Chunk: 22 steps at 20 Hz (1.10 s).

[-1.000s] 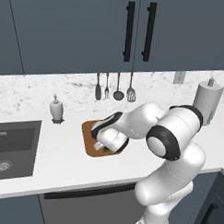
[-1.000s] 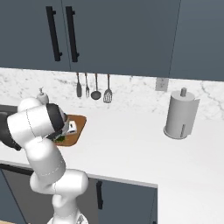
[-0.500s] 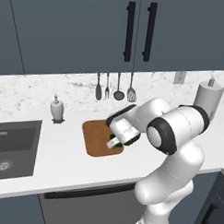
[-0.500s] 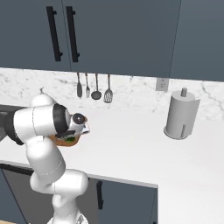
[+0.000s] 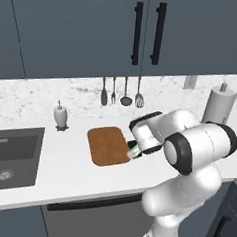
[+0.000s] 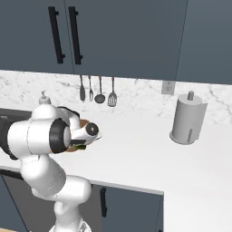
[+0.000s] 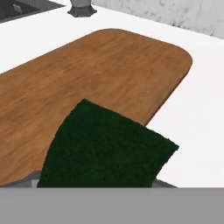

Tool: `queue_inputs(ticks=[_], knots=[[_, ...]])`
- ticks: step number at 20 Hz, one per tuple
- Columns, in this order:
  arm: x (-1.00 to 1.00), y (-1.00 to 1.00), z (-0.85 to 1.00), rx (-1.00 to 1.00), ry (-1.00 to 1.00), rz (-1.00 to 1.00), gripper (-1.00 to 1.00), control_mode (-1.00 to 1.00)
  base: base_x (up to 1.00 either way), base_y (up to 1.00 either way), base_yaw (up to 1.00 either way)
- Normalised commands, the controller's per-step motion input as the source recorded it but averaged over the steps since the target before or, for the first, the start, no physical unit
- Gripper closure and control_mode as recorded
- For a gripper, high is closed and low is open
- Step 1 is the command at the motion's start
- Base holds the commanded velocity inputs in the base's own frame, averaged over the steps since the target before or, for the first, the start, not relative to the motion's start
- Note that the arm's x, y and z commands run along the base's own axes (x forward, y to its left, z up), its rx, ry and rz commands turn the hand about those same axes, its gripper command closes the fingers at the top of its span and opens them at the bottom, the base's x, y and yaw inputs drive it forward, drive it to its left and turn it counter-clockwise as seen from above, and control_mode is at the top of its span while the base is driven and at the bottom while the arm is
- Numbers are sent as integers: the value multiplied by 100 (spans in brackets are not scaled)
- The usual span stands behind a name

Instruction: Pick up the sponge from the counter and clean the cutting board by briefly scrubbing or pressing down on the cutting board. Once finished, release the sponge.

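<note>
At the right edge of the brown wooden cutting board [image 5: 107,145] on the white counter [image 5: 64,172], the sponge [image 7: 107,148] shows its dark green scrub face, overhanging board and counter, clamped in the end effector [image 5: 134,151] that grips it.

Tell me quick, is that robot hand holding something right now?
Gripper: at the sponge, by the right edge of the board; it grips the sponge.
</note>
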Motion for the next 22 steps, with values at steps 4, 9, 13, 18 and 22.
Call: queue_inputs(ticks=[4,9,13,18,22], knots=[[-19,-60,50,0,-9,5,100,-100,0,0,0],[35,-63,24,-2,5,2,-100,-100,0,0,0],[97,-58,-29,-5,21,2,-100,-100,0,0,0],[7,-24,-1,-1,0,12,-100,-100,0,0,0],[-8,-1,0,0,-1,10,-100,-100,0,0,0]])
